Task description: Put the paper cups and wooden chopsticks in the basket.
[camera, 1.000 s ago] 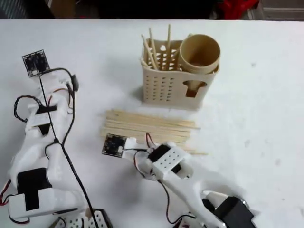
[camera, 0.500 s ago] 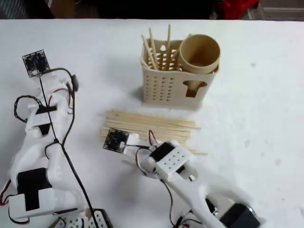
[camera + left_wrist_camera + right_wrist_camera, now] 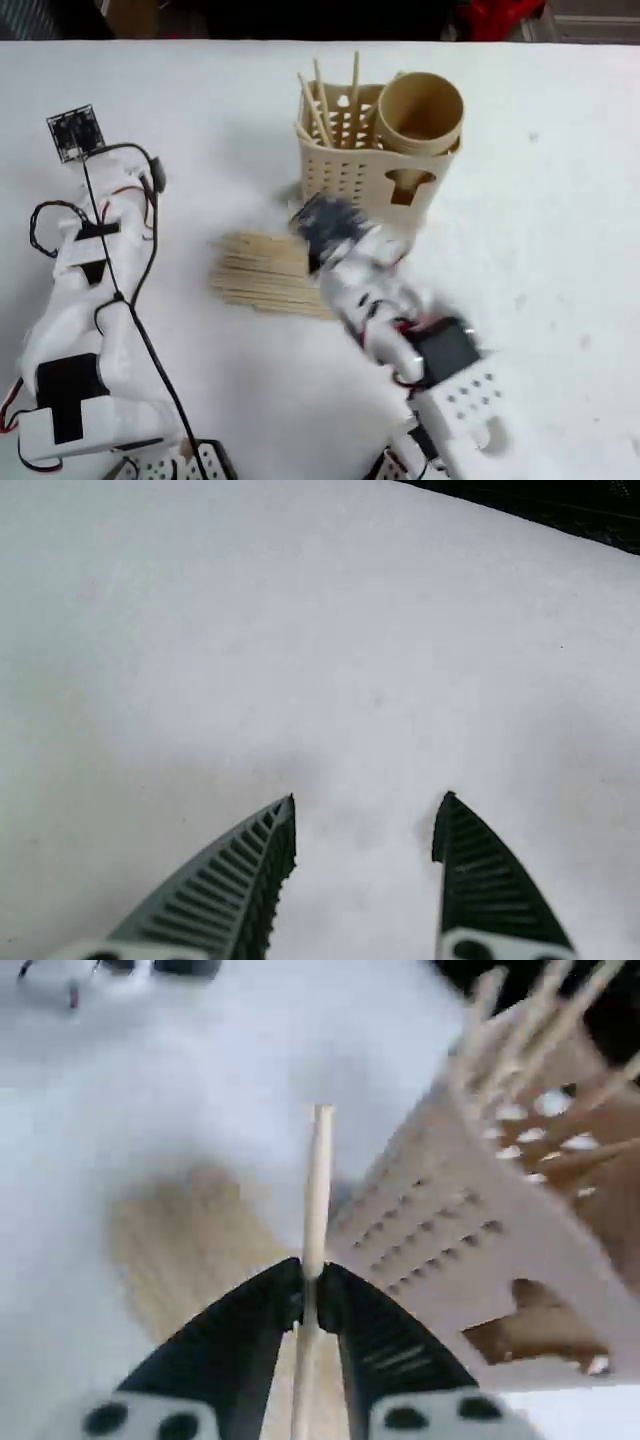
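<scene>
The right gripper (image 3: 310, 1272) is clamped on one pale wooden chopstick (image 3: 319, 1180), whose long axis runs straight out from between the jaws. Its free end lies just beside the front wall of the cream perforated plastic basket (image 3: 450, 1210), which holds a tan paper cup (image 3: 420, 110). A pile of loose chopsticks (image 3: 255, 272) lies before the basket. The left gripper (image 3: 365, 825), parted and empty, hangs well apart from the basket, so the right arm is nearer.

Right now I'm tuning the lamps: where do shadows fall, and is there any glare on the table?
High view: a soft shadow lies left of the basket at its base, no glare on the table. Left wrist view: faint shadows by the left gripper tips. Right wrist view: dark background beyond the basket.
</scene>
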`<state>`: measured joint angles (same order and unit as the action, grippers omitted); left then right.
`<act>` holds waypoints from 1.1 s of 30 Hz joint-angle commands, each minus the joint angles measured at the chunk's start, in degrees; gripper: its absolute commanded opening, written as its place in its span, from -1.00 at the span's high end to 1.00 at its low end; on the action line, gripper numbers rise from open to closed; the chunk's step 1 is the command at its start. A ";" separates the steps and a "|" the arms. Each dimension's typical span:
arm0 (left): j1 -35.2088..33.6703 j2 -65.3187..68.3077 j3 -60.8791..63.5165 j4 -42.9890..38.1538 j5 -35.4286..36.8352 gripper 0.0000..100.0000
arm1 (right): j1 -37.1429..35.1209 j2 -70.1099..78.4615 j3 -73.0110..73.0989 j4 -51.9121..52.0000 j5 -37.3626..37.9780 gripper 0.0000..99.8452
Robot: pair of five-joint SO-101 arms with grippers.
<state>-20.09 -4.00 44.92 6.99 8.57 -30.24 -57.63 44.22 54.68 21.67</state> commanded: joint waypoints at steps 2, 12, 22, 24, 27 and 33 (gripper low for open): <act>1.10 -0.22 -2.55 0.09 0.26 0.53 | 4.00 3.82 -18.37 -0.31 -5.98 0.97; 1.10 -0.22 -2.55 0.09 0.26 0.53 | 4.26 32.04 -45.36 -26.77 -8.26 0.97; 1.19 -0.22 -2.73 0.09 0.26 0.53 | 6.81 43.21 -48.44 -33.89 -8.26 0.96; 1.19 -0.22 -2.73 0.09 0.26 0.53 | 8.31 43.74 -48.35 -33.63 -8.53 0.96; 1.19 -0.22 -2.73 0.09 0.26 0.53 | 9.80 43.47 -45.54 -33.89 -8.70 0.96; 1.19 -0.22 -2.64 0.09 0.26 0.53 | 9.45 37.85 -36.13 -33.63 -8.70 0.70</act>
<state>-19.91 -4.00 44.92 6.99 8.57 -20.75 -15.08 5.80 22.33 13.58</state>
